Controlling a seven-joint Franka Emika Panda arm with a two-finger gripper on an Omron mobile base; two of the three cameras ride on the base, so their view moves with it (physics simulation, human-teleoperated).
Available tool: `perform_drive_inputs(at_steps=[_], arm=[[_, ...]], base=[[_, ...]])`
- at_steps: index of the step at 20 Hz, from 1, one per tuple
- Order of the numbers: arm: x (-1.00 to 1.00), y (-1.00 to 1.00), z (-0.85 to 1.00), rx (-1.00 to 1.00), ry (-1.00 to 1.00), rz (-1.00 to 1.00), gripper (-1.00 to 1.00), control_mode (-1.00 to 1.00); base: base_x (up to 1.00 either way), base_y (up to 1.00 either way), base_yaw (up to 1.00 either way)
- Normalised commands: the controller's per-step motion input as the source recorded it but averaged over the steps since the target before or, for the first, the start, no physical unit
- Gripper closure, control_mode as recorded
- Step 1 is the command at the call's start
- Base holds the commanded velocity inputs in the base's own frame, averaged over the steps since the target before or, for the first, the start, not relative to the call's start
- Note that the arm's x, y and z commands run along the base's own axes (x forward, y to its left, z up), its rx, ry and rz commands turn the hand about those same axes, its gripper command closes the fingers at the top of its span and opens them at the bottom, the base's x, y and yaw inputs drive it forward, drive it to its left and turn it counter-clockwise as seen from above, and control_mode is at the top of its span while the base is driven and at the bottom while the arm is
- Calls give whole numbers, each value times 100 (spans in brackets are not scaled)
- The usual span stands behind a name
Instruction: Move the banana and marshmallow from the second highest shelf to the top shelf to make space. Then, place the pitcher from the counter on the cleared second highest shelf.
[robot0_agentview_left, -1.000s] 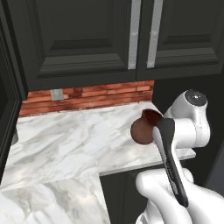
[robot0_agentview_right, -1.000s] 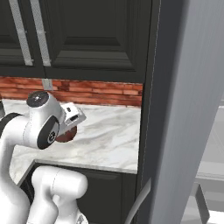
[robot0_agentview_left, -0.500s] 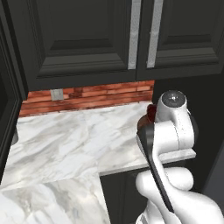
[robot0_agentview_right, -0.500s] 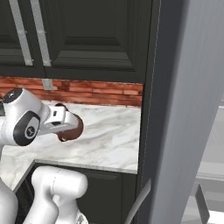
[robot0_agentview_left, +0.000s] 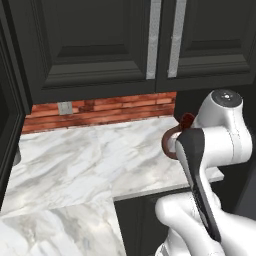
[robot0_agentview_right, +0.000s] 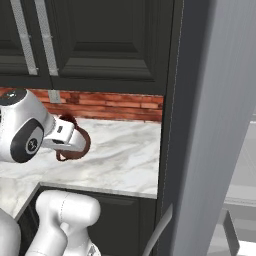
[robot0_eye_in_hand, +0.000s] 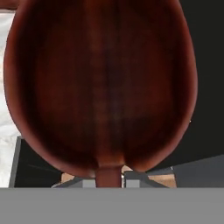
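Above counter (robot0_agentview_left: 75, 160): one pitcher (robot0_eye_in_hand: 100, 83), handle clamped in claw (robot0_eye_in_hand: 109, 180).

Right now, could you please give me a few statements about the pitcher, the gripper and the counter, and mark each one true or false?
1. The gripper is shut on the pitcher. True.
2. The pitcher stands on the counter, free of the arm. False: it is held in the gripper, in the air above the counter's right end.
3. The pitcher is reddish-brown. True.
4. The wall behind the counter is white tile. False: it is red brick.
5. The cabinets above the counter are dark, with pale upright handles. True.
6. A banana lies on the counter beside the pitcher. False: no banana lies there.
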Motion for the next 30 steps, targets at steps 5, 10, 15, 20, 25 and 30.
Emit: perform_drive_inputs(at_steps=[5, 10, 15, 20, 25, 30], arm=[[-2, -4, 4, 0, -4, 1, 100, -100], [0, -7, 0, 1, -3, 0, 100, -100], [0, 0, 0, 0, 0, 0, 100, 100], [0, 0, 0, 0, 0, 0, 100, 100], [0, 0, 0, 0, 0, 0, 100, 100], [0, 0, 0, 0, 0, 0, 100, 100]], base=[[0, 0, 0], [0, 0, 0], [-17, 0, 0], [-86, -22, -13], [-89, -10, -23], [-73, -28, -31]])
